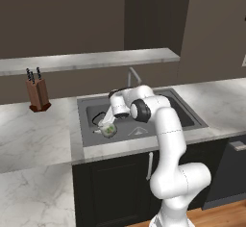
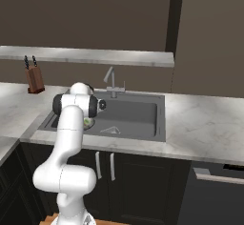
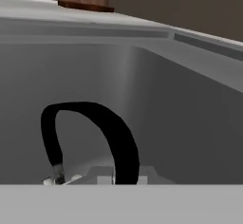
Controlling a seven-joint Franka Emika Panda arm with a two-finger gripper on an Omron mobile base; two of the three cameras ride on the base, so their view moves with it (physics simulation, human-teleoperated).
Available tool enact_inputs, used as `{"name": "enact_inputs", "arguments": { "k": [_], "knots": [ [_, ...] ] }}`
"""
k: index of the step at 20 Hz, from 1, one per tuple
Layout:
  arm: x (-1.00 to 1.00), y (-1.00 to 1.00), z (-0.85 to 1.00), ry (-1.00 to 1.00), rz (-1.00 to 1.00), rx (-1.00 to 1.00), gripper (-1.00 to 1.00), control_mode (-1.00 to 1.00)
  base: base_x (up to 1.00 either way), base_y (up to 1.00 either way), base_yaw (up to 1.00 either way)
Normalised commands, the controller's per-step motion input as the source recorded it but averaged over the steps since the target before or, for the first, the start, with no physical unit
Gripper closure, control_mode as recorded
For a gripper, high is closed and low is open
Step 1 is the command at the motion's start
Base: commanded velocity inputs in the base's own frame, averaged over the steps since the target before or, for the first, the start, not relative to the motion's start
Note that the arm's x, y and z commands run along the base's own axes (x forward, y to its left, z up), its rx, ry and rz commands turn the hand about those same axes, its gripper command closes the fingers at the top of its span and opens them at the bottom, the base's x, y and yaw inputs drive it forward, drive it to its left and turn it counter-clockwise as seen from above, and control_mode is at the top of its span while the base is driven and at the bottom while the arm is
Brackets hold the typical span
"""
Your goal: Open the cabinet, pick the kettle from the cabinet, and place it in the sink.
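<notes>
Left base view, centre frame: the kettle (image 1: 107, 129) hangs low inside the sink (image 1: 190, 117), apparently just above its floor, fingers (image 1: 110, 123) clenched on its black handle (image 3: 111, 133). Placing is under way; next, lower and release.

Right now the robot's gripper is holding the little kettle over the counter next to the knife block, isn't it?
Not quite. The gripper does hold the kettle, but over the sink, not over the counter. The left base view shows the kettle low inside the grey basin, near its left wall. The knife block stands apart on the counter to the left.
</notes>
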Motion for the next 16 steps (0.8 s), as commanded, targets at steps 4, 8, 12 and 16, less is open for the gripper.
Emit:
{"name": "enact_inputs", "arguments": {
  "k": [4, 8, 12, 16],
  "knots": [
    [-0.02, -0.18, -0.24, 0.00, 0.03, 0.00, 1.00, -1.00, 0.00, 0.00, 0.00],
    [-0.01, -0.18, -0.24, 0.00, 0.03, 0.00, -1.00, -1.00, 0.00, 0.00, 0.00],
    [-0.03, -0.17, -0.24, 0.00, 0.03, 0.00, -1.00, -1.00, 0.00, 0.00, 0.00],
    [-0.05, -0.21, -0.21, 0.00, 0.02, 0.00, -1.00, -1.00, 0.00, 0.00, 0.00]
  ]
}}
